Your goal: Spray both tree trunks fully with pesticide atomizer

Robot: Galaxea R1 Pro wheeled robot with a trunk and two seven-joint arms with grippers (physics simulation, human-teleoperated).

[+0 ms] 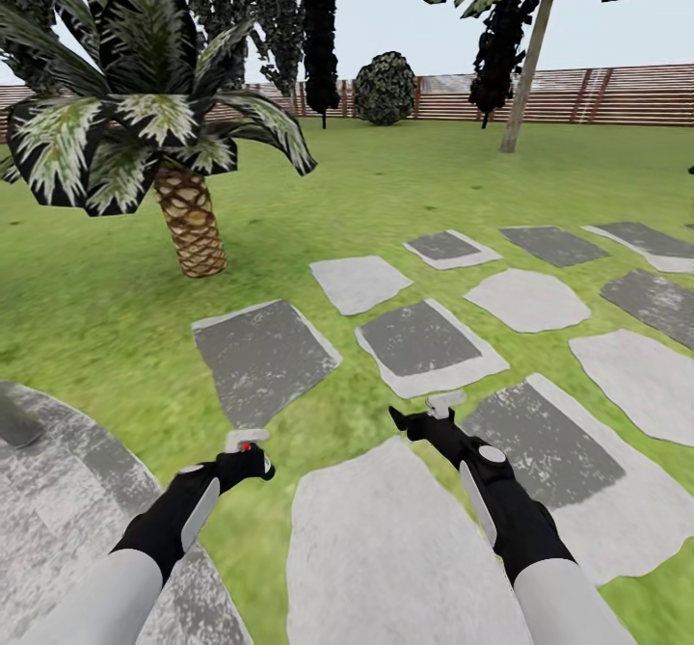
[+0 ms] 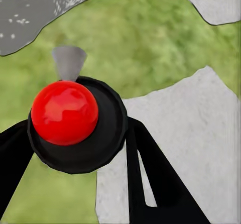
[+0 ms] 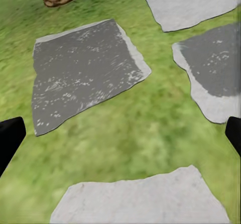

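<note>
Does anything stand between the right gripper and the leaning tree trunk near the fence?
Nothing upright does. Lawn and flat stepping stones lie between the right gripper and the tree trunk; the palm stands off to the left.

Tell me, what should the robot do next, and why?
Probably drive forward along the stepping stones toward the tall leaning tree by the fence. No spray bottle shows on the grass here, and the right pincer hangs open with nothing in it, but the left one already holds the atomizer, so it likely must go and spray a tree.
</note>
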